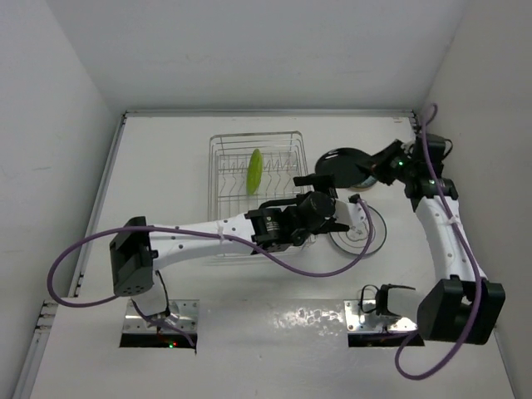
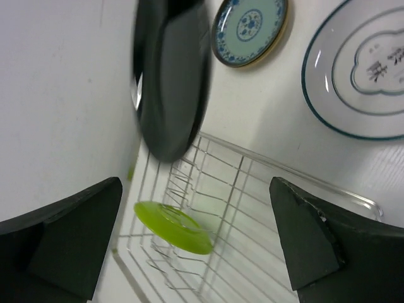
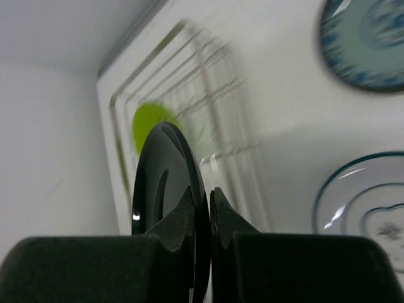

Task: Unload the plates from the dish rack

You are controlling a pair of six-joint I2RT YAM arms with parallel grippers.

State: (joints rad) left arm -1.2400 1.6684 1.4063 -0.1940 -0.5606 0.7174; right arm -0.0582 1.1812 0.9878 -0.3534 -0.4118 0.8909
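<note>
My right gripper is shut on the rim of a black plate, which it holds tilted in the air just right of the dish rack. The same black plate shows from above next to the right gripper. One lime green plate stands on edge between the rack's tines. My left gripper hangs open and holds nothing, with the green plate and the rack below it and the black plate ahead of it.
Two plates lie flat on the table right of the rack: a blue-centred, tan-rimmed one and a larger white one with a teal ring. The left arm stretches across the rack's front edge. White walls enclose the table.
</note>
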